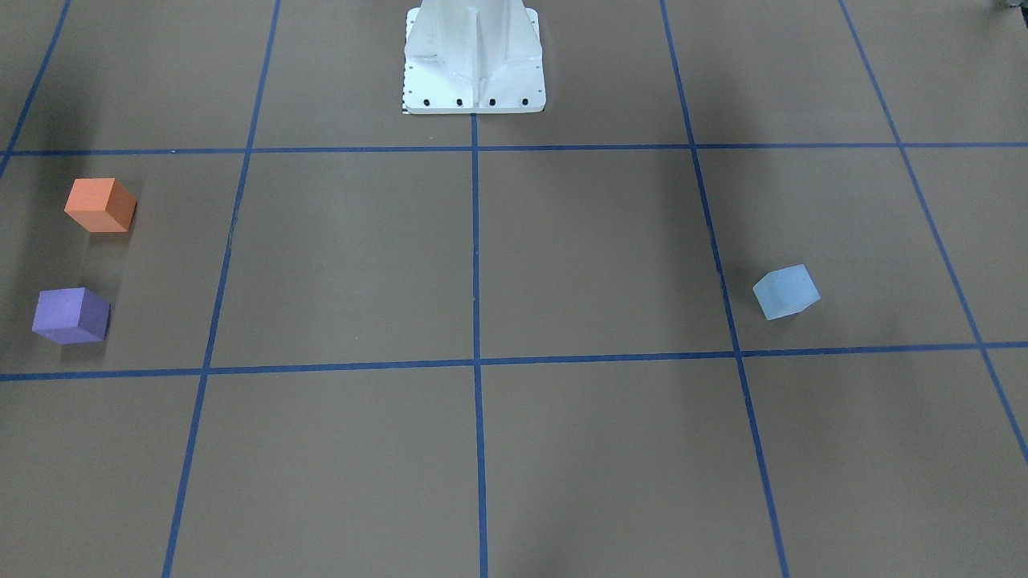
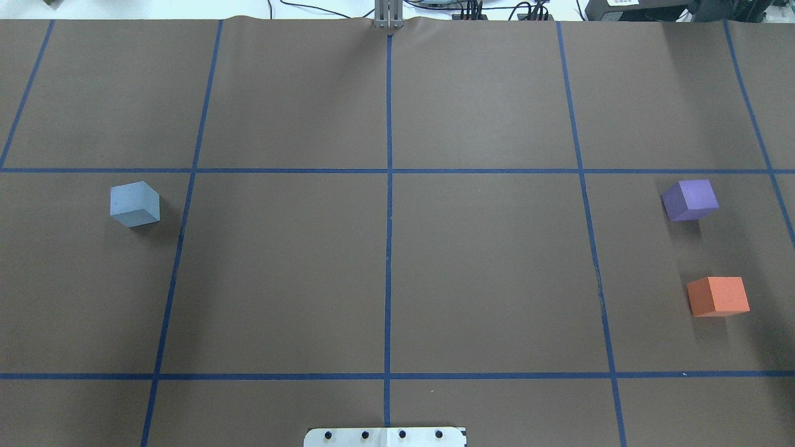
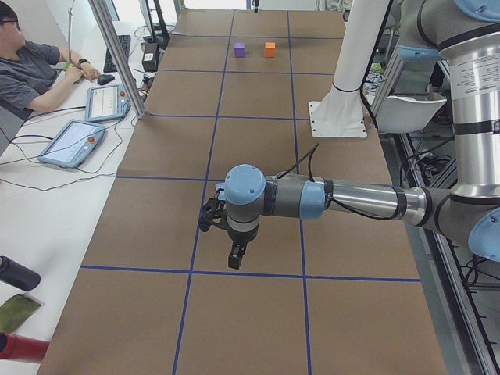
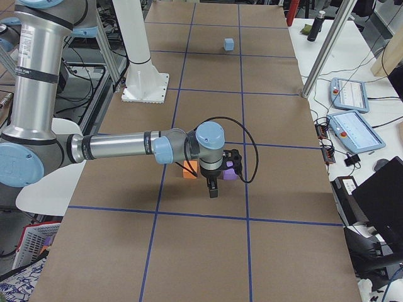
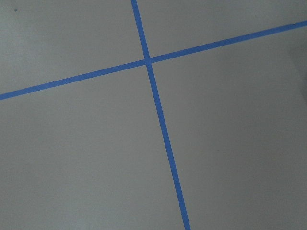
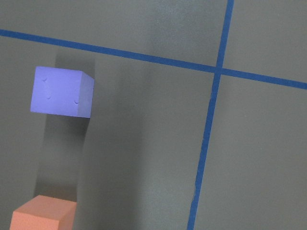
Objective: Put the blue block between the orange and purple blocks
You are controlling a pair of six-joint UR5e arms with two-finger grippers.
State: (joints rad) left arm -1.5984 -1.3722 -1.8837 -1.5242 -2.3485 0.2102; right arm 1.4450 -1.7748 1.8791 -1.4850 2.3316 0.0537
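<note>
A light blue block (image 2: pixel 135 203) sits alone on the brown table's left side; it also shows in the front view (image 1: pixel 787 291) and far off in the right side view (image 4: pixel 229 44). A purple block (image 2: pixel 689 199) and an orange block (image 2: pixel 718 296) stand apart with a gap between them on the right side, also in the right wrist view, purple (image 6: pixel 62 92) and orange (image 6: pixel 43 213). My left gripper (image 3: pixel 234 256) hangs above the table and shows only in the left side view. My right gripper (image 4: pixel 213 187) hovers by the orange and purple blocks and shows only in the right side view. I cannot tell whether either is open.
The white robot pedestal (image 1: pixel 474 60) stands at the table's middle near edge. Blue tape lines (image 2: pixel 389 186) grid the brown surface. An operator (image 3: pixel 23 70) sits at a side desk with tablets (image 3: pixel 74 141). A metal post (image 3: pixel 117 55) stands at the table's far edge.
</note>
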